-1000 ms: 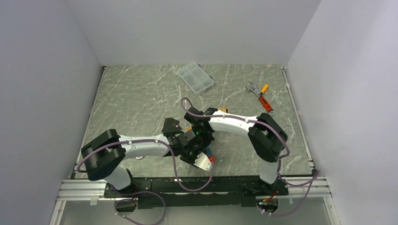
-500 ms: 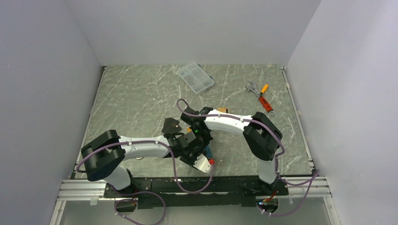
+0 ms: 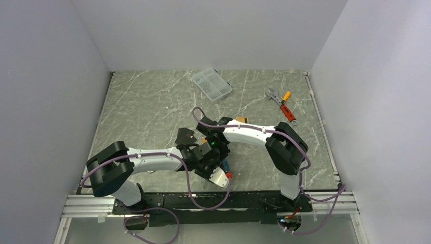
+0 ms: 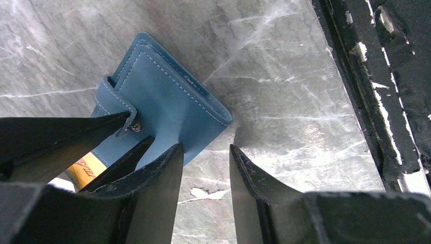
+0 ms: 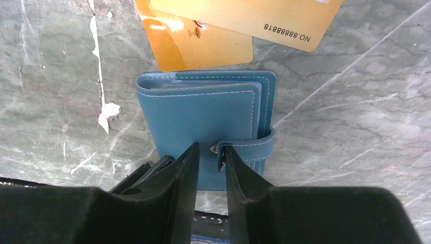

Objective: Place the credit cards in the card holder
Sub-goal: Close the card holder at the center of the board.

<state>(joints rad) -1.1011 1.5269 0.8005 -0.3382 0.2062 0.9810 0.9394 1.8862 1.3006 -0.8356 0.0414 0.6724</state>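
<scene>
Jaws of the right pincer [image 5: 210,148] stand a narrow slit apart, tips down on the card holder [image 5: 203,109]. The snap end of its tab [image 5: 248,145] sits in the slit (a sliver of teal shows beside it, so nothing is squeezed). The teal holder lies folded flat on the marbled worktop [image 5: 350,117], under and just beyond those tips. Past the holder's far edge lie two overlapping orange-gold credit cards [image 5: 203,48]; the nearer one meets that edge and the farther one carries a printed number. The left pincer [image 4: 206,148] comes at the holder from the opposite side, moderately parted, with only bare worktop in its gap. One of its fingers [image 4: 162,173] lies over the holder's corner. Well beyond both pincers lie a clear compartment box [image 3: 212,84] and a small wrench [image 3: 273,94] beside an orange-and-red-handled tool [image 3: 286,108].
</scene>
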